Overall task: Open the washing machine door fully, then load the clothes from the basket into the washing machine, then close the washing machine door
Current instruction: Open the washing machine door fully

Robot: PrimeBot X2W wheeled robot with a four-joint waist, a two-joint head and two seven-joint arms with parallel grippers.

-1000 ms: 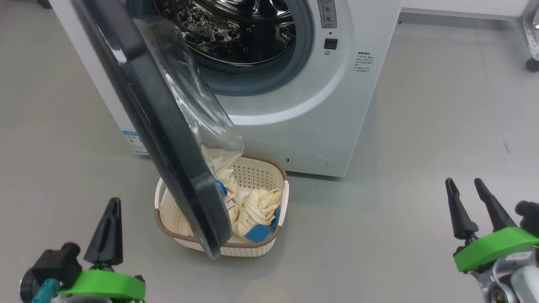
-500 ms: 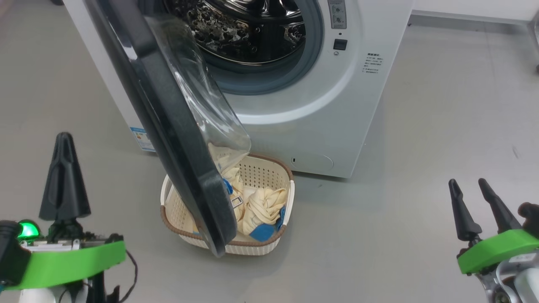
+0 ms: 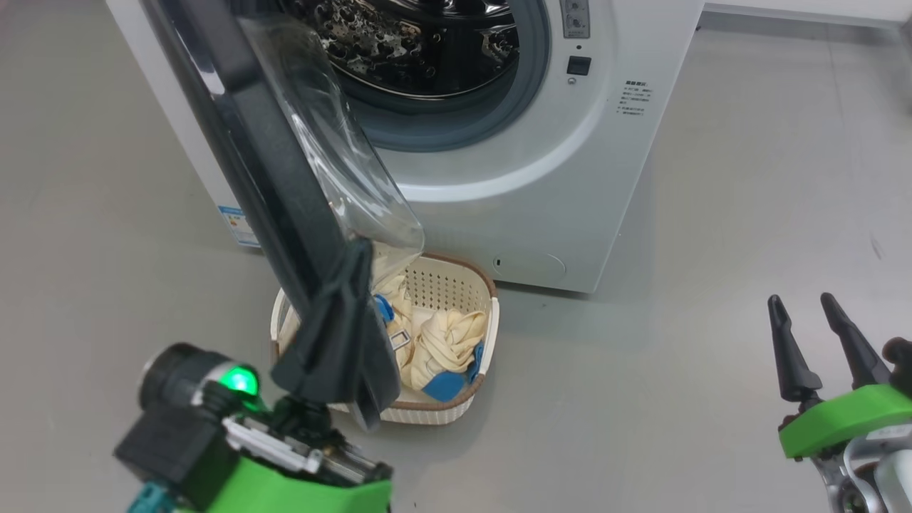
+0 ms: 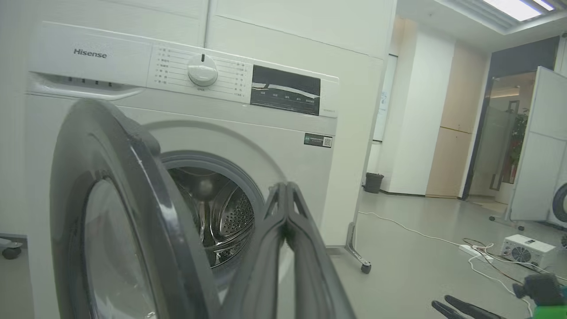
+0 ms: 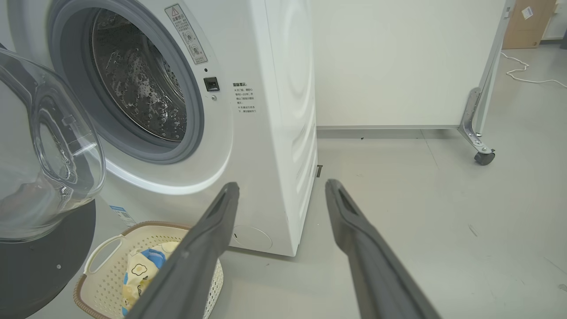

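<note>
The door (image 3: 271, 164) stood partly open at the front of the washing machine (image 3: 556, 178). The basket (image 3: 463, 269), holding the clothes (image 3: 442, 342), sat on the floor (image 3: 712, 214) just before the machine, under the door. The left gripper (image 4: 286, 187), clenched and empty, was by the door's free edge. The right gripper (image 3: 799, 303), released and empty, hung to the right of the machine's front.

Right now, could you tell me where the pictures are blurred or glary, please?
Head view: left gripper blurred in front of the door. Left wrist view: hazy, fingers soft, ceiling light glaring. Right wrist view: sharp, reflections in the door's glass.
</note>
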